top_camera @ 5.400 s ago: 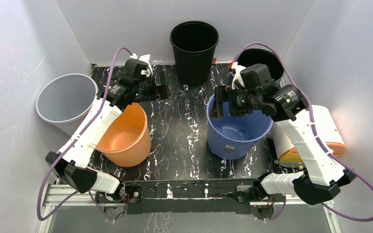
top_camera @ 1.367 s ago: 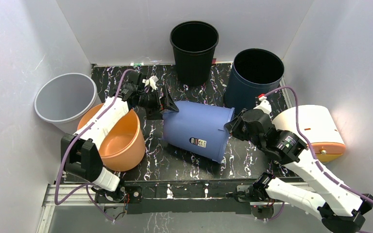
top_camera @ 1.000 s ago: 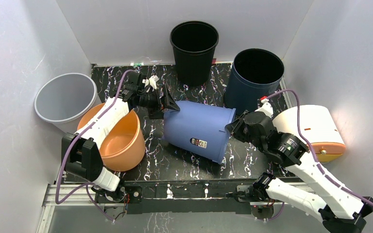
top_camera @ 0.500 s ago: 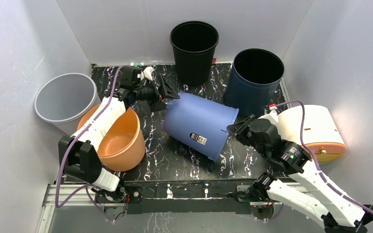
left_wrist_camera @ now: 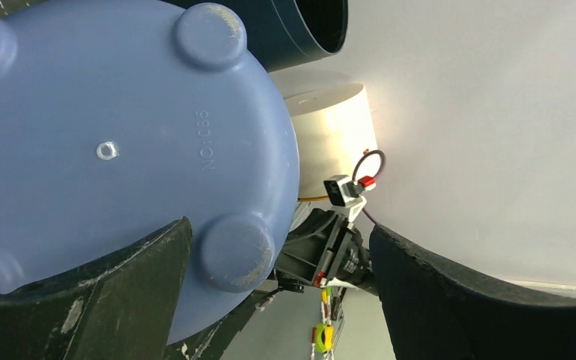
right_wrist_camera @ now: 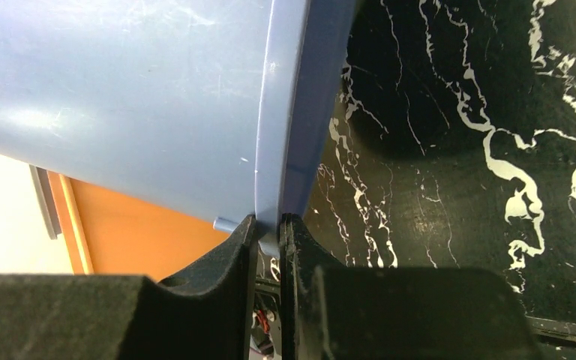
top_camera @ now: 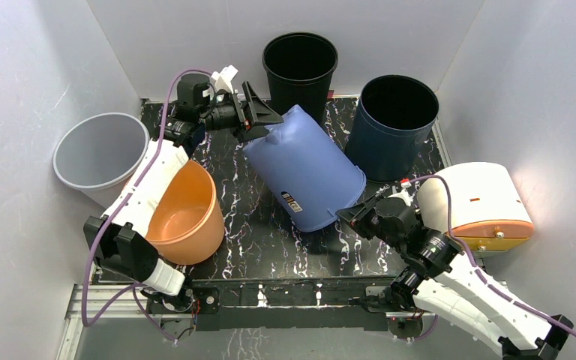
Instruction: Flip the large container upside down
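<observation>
Top external view: spreading left gripper wide at base of blue container, clasping nothing; holding long axis tilted over table, aiming base up rear-left, mouth down near-right; pinching rim tight in right gripper.

Colours recorded: large container periwinkle blue; bucket orange; pail pale grey; bin black; drum navy; table black, white-veined marble; box cream, orange-banded.

Embossed "NO:066", digits perhaps misread, on base of blue container
</observation>
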Controlling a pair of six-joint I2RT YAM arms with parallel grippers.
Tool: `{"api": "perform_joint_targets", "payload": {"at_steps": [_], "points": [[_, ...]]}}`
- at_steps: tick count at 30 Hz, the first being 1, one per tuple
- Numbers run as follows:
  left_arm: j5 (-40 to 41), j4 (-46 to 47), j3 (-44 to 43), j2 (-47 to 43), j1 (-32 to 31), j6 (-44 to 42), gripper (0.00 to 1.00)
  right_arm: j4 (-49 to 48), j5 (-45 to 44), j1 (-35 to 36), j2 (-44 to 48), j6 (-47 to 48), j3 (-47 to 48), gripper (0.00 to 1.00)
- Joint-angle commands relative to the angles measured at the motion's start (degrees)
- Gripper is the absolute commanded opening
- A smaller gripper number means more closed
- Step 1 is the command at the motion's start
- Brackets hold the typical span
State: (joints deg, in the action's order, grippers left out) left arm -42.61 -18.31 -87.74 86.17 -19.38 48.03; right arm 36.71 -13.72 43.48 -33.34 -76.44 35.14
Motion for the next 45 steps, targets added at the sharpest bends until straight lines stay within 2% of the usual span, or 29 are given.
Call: {"api": "perform_joint_targets", "payload": {"at_steps": [1,12,14,16,18,21,25,28,30,31,33,35,38,40,42,45], "points": [[-5.9,-0.9,0.1,0.2,-1.1,1.2,0.86,-5.0,1.5,0.3,-2.0,-1.9,-2.8,0.06],[-7.7,0.4,-1.4,0.6,-1.1,1.1,0.88,-17.7,-1.8,0.3,-8.1,-7.6,-11.7,0.06],[-7.7,0.5,-1.8,0.5,-1.1,1.1,0.88,-19.2,-2.0,0.3,-9.3,-7.3,-11.9,0.11],[-7.8,0.5,-1.9,0.4,-1.2,0.8,0.88,-19.8,-1.8,0.4,-10.8,-5.8,-11.4,0.25],[-7.7,0.0,-2.3,0.3,-1.2,0.5,0.89,-18.9,-1.4,0.4,-12.2,-4.1,-10.2,0.34],[-6.9,-5.8,-6.8,1.1,-1.1,-3.4,0.90,-15.8,-1.0,0.3,-12.9,-1.5,-8.6,0.42],[-2.6,-15.2,-14.4,3.3,-1.1,-9.0,0.92,-7.3,-3.4,0.3,-10.4,1.1,-6.2,0.61],[-1.0,-13.8,-13.8,1.8,-1.1,-8.9,0.92,1.3,-7.0,0.3,-5.5,2.3,-4.0,0.63],[0.8,-12.3,-11.2,-0.8,-1.2,-9.2,0.92,12.1,-13.9,0.3,1.1,3.9,1.3,0.63],[1.2,-12.4,-10.2,-1.5,-1.2,-9.8,0.93,14.2,-17.6,0.4,1.7,5.4,3.7,0.64],[1.5,-12.3,-8.0,-3.1,-1.2,-10.4,0.94,16.5,-25.6,0.4,0.1,10.9,9.7,0.66],[2.1,-12.7,-6.3,-4.0,-1.2,-10.7,0.94,17.6,-32.6,0.3,-6.3,17.9,18.6,0.70],[2.7,-13.2,-5.7,-4.8,-1.2,-11.0,0.94,21.5,-38.1,0.2,-15.1,19.1,25.8,0.75],[2.9,-14.6,-6.4,-5.0,-1.2,-11.7,0.94,17.1,-36.3,-2.5,-16.8,22.2,26.5,0.82],[3.5,-15.4,-6.1,-5.4,-1.2,-12.2,0.95,7.9,-30.2,-7.2,-15.6,29.5,24.9,0.83],[3.5,-15.9,-5.0,-6.0,-1.2,-12.0,0.95,4.8,-23.0,-14.0,-16.9,32.4,25.0,0.83]]}}
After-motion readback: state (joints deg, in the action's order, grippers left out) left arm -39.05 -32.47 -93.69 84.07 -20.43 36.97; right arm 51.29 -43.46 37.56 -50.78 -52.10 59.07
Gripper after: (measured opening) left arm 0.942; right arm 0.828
